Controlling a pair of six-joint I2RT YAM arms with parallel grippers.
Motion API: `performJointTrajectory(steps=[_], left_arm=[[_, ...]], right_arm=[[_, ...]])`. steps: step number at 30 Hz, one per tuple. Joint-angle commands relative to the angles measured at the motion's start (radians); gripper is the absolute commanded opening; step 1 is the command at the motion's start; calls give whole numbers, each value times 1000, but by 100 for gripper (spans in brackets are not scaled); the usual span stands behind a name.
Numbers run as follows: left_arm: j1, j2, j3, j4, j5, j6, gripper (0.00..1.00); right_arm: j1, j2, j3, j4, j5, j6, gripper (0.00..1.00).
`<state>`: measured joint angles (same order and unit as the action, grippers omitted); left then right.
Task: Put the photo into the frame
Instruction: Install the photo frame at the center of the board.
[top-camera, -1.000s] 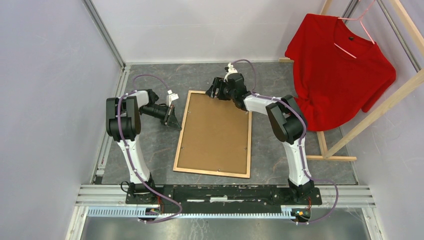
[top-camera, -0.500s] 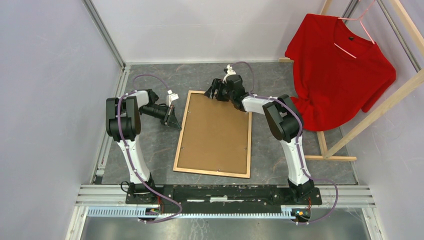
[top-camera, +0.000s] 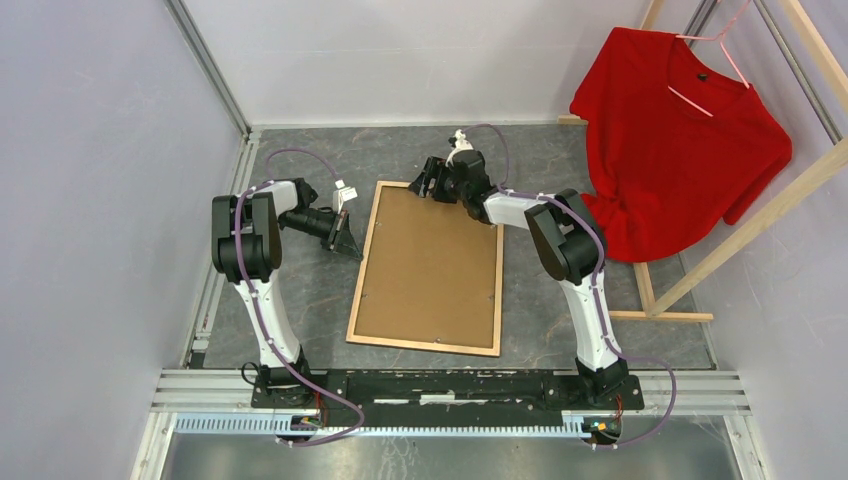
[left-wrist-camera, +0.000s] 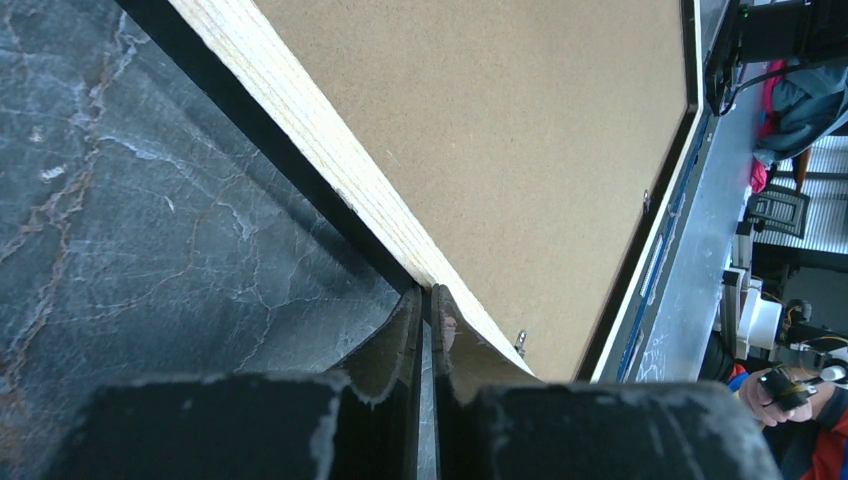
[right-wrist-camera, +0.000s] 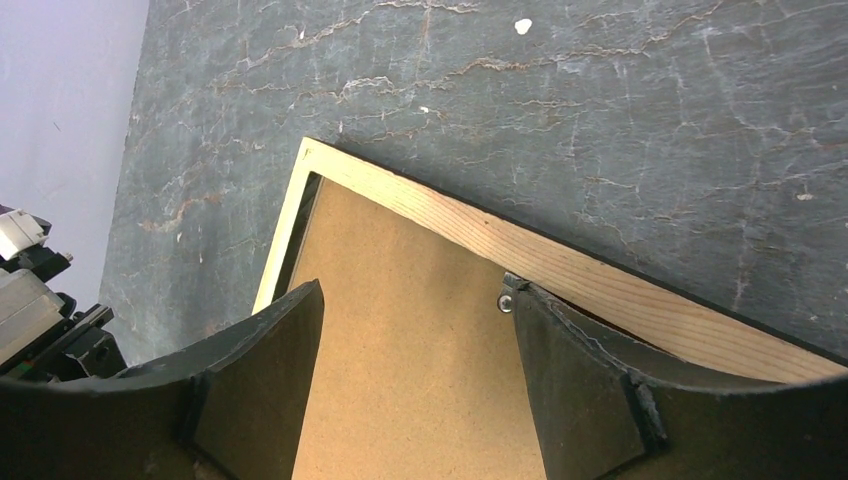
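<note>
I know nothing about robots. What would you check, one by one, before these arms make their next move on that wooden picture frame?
1. Light wooden picture frame lying flat, back side up: ok.
2. Brown backing board sitting inside the rails: ok.
3. Right hand open over the far rail, beside the small metal tab: ok.
4. Left hand shut, tips at the frame's left rail: ok.
5. Photo inside the frame: cannot tell; no view shows it.
</note>
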<state>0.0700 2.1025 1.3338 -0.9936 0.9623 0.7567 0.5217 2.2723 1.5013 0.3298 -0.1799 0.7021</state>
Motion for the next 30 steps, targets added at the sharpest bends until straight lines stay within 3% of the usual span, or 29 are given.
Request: performJointTrajectory(steps=[1,6,9,13,18,25,30], left_arm=[[-11,-15,-30,29,-104,20,10],[-10,-27,-22,17,-110,24,11],[-5,-48,-2,-17,-115,39,18],[2,-96,4,-28,-137,47,29],[2,-133,-8,-33,-151,28,32],[2,-238,-59,-88,-203,79,38],[-1,-288,-104,-93,-215,88,40]], right_arm=[[-10,-45,-42,16,51,-28,77],[-12,-181,-134,-19,92,-113,82],[-11,-307,-243,-49,116,-179,84],[-13,-466,-367,-188,282,-257,84],[-15,-611,-518,-263,410,-277,85],[-17,-676,-570,-389,460,-293,84],[-18,-742,-686,-389,438,-272,82]])
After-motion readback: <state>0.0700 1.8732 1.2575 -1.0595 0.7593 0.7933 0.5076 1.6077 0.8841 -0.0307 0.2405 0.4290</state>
